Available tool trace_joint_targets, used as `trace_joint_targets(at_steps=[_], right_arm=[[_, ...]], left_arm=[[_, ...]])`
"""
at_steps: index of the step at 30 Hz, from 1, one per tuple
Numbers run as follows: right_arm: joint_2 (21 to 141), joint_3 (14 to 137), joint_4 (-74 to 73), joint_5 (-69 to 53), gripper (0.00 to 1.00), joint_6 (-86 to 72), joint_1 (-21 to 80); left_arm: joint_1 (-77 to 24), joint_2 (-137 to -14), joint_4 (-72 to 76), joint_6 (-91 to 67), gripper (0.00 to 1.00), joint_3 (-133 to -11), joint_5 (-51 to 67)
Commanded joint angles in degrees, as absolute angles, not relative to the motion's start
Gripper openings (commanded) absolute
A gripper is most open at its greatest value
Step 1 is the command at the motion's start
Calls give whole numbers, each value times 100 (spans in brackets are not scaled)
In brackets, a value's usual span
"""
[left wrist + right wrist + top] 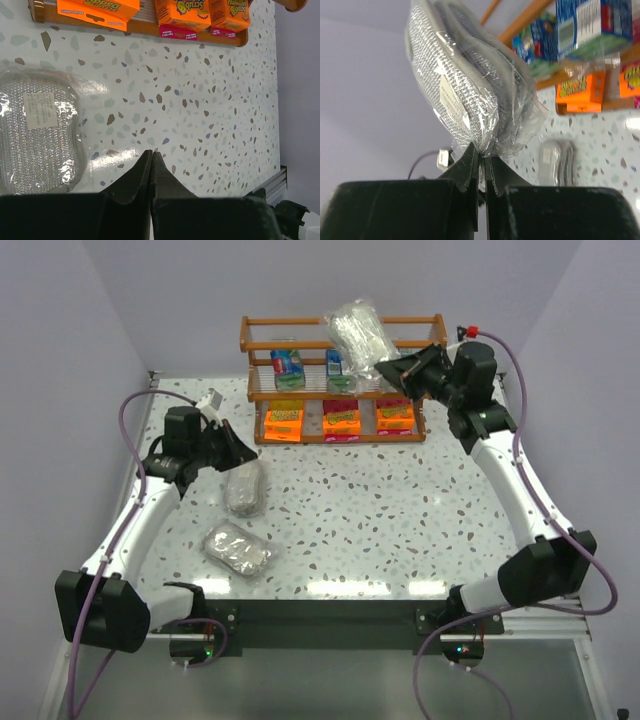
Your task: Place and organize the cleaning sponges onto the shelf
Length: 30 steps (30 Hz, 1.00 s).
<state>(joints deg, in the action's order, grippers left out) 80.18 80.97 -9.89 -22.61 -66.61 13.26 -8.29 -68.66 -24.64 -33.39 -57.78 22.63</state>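
Observation:
The wooden shelf (342,322) stands at the table's far edge. Three orange-and-pink packs (341,419) lie on its bottom tier; two green/blue boxy packs (288,364) show on the middle tier. My right gripper (392,368) is shut on the wrap edge of a silvery-grey sponge pack (360,333), held up over the shelf's top right; it fills the right wrist view (465,85). Two more silvery packs (245,488) (238,549) lie on the table at left. My left gripper (151,154) is shut and empty beside the farther one.
The shelf's bottom tier with the orange packs (172,11) shows at the top of the left wrist view. The table's right edge (277,125) runs down that view. Purple cables loop beside both arms.

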Motion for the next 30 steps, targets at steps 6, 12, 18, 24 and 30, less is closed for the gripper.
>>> trace_joint_targets(at_steps=[6,12,18,24,30], right_arm=[[9209,10218,-1438,-20,0,-7216,1108],[9869,11337,-2204,150,0,-7154,941],[10230,11391,-2277,70,0,-7321,809],[10573,11408,-2206,-130,0,-7497,721],[10705,11558,-2381,-88,0,-7488,695]], left_arm=[[-782,-6610,-2549,-3243,0,-6056,2408],[-738,-6521,-2584,-3226,0,-5968,2408],[-703,-6443,-2593,-3225,0,-5915,2391],[-686,-6381,-2636,-3191,0,-5862,2382],[-668,-6337,-2663,-3217,0,-5827,2364]])
